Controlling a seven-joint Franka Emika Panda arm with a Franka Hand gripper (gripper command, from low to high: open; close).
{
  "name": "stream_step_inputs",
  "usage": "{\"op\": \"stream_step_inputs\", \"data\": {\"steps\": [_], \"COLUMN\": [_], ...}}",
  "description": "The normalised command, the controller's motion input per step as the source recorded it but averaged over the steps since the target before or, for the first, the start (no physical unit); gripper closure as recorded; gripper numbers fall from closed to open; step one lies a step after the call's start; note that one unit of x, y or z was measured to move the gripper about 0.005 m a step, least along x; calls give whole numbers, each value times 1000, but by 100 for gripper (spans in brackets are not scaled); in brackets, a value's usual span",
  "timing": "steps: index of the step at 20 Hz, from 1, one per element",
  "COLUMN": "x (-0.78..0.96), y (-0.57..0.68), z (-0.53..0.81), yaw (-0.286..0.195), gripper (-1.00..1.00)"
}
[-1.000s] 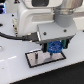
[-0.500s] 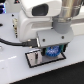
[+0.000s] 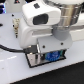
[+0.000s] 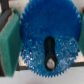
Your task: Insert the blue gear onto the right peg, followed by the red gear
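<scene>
Gripper (image 4: 46, 42) clamping the blue gear (image 4: 47, 30) by its toothed rim, fingers (image 4: 8, 42) pressing either edge. Gear hanging directly beneath the tool, down at the grey plate (image 3: 34, 61), its hub bore already around the right peg (image 4: 50, 63). Likely handling as light, rigid, smooth plastic; rim grip leaving bore clear.

The white arm (image 3: 47, 25) sits low over the grey black-rimmed plate (image 3: 35, 61) on the white table (image 3: 12, 70). The blue gear (image 3: 51, 55) shows beneath the arm, down at the plate. Gripper fingers visible.
</scene>
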Motion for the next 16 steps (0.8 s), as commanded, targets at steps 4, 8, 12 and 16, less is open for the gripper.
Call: {"op": "stream_step_inputs", "data": {"steps": [4,8,12,16], "x": [-66,-125,-269,-399], "y": [115,86,114,201], "z": [367,471,385,169], "yaw": [0,0,0,0], "gripper": [-100,-100,-100,-100]}}
